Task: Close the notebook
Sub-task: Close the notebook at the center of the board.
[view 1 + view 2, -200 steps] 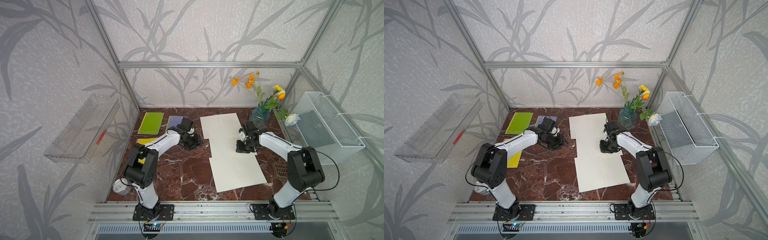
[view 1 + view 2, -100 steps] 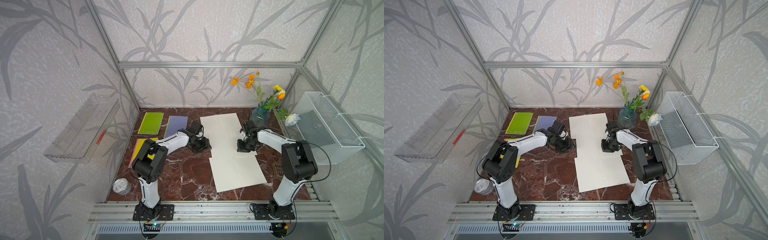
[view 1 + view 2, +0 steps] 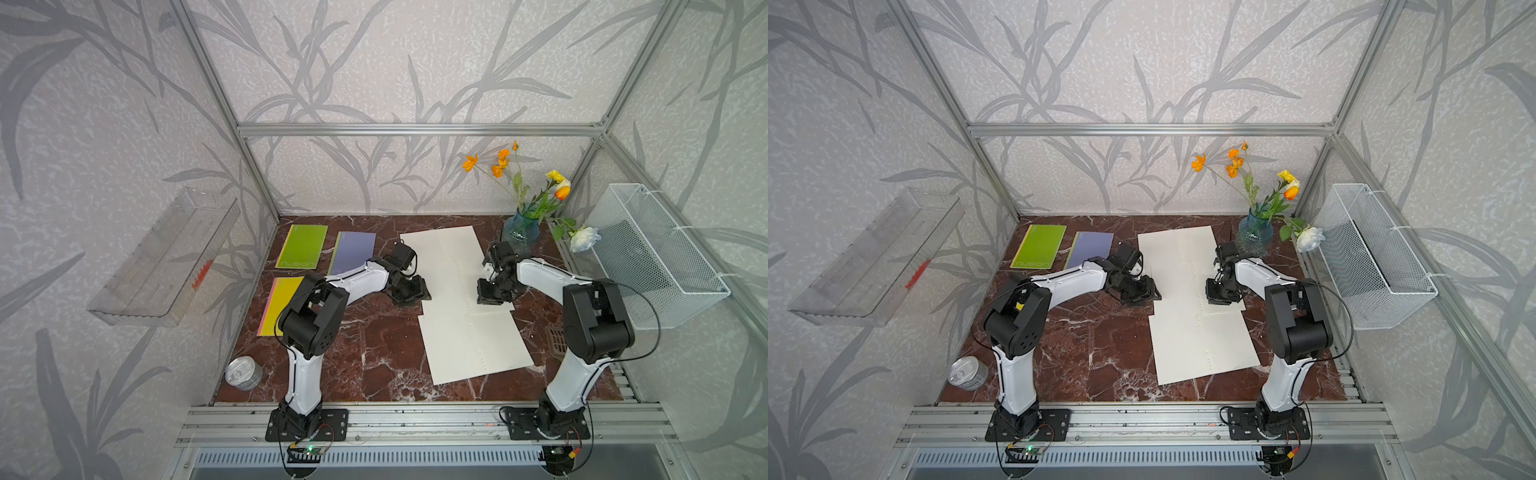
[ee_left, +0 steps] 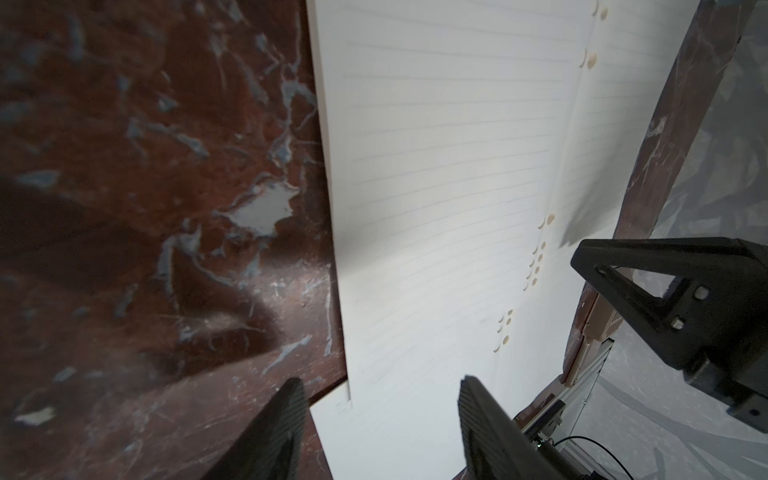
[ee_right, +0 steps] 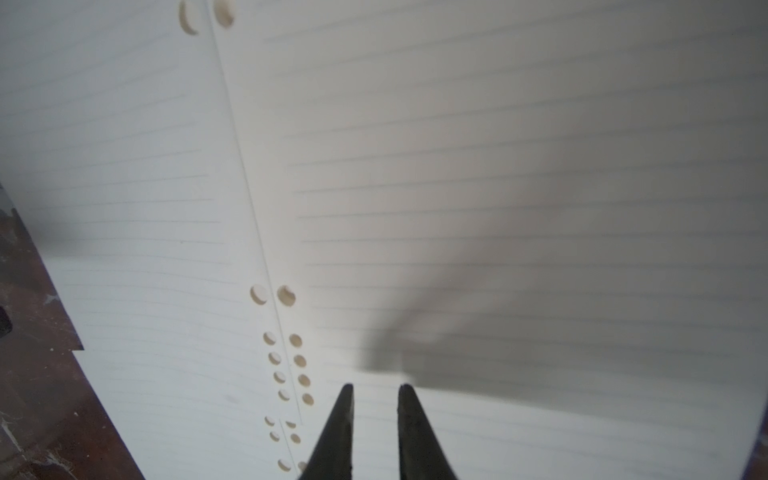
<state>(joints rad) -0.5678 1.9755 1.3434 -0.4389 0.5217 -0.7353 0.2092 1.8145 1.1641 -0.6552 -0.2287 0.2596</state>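
The notebook [image 3: 453, 286] lies open on the marble table, its white lined pages flat, between a second open notebook [image 3: 440, 245] behind it and a third [image 3: 473, 345] in front. My left gripper [image 3: 415, 293] is low at the left edge of the page [image 4: 436, 187], open, with the edge between its fingers [image 4: 291, 399] and nothing gripped. On the right-hand page, close to the punched spine [image 5: 286, 365], my right gripper [image 3: 488, 297] holds its jaws a narrow gap apart [image 5: 376, 386] with bare paper showing between them.
Closed green [image 3: 302, 246], purple [image 3: 353, 251] and yellow [image 3: 282, 303] notebooks lie at the left. A tin can [image 3: 243, 373] stands front left. A blue flower vase [image 3: 519, 235] stands just behind the right arm. A wire basket [image 3: 656, 253] hangs on the right wall.
My left arm has swung right, from beside the purple notebook to the white page's left edge. The right gripper has stayed on the page and narrowed slightly.
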